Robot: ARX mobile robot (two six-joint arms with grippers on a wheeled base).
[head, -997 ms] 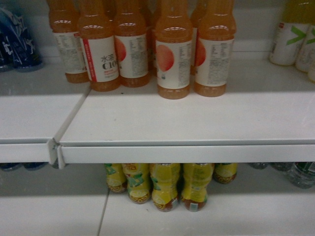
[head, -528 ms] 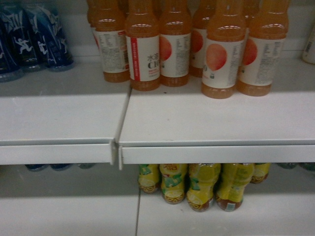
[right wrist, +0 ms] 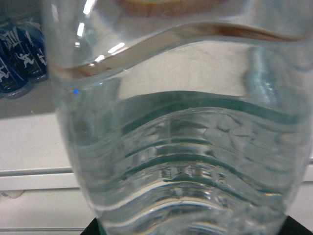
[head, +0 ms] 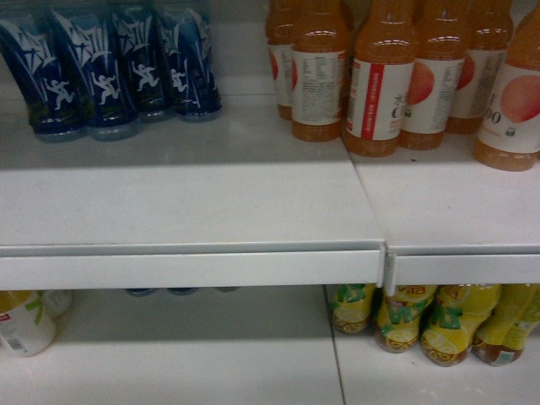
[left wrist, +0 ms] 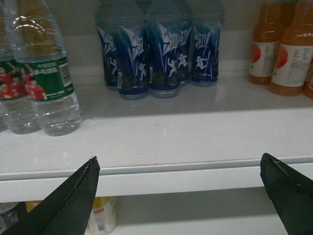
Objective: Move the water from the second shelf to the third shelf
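The left gripper (left wrist: 178, 196) is wide open, with nothing between its two dark fingers (left wrist: 68, 205). It hangs in front of the white shelf edge (left wrist: 171, 174). Ahead of it and off to its left, two water bottles (left wrist: 46, 73) stand upright on the shelf, near the front. They are clear and ribbed, with green labels that show people in red shirts. They stand right next to each other. Straight ahead of the gripper and farther back, a bunch of blue bottles (left wrist: 161, 54) with white running figures stands in a tight group. Farther to the gripper's right, at the back, stand orange drink bottles (left wrist: 288, 49) with white labels. Below the shelf, near the left finger, a pale bottle with a white label (left wrist: 100, 215) shows on the next shelf down.

The right wrist camera is almost filled by a clear ribbed bottle of water (right wrist: 181, 147), very close to the lens. Only dark bits of the right gripper show at the bottom corners, so it cannot be told whether it is gripping the bottle. Behind the bottle to its left is a white shelf (right wrist: 29, 142) with blue bottles on it.

The head camera shows blue bottles and orange bottles on the upper shelf, and yellow bottles (head: 439, 325) on the shelf below. No gripper shows there.
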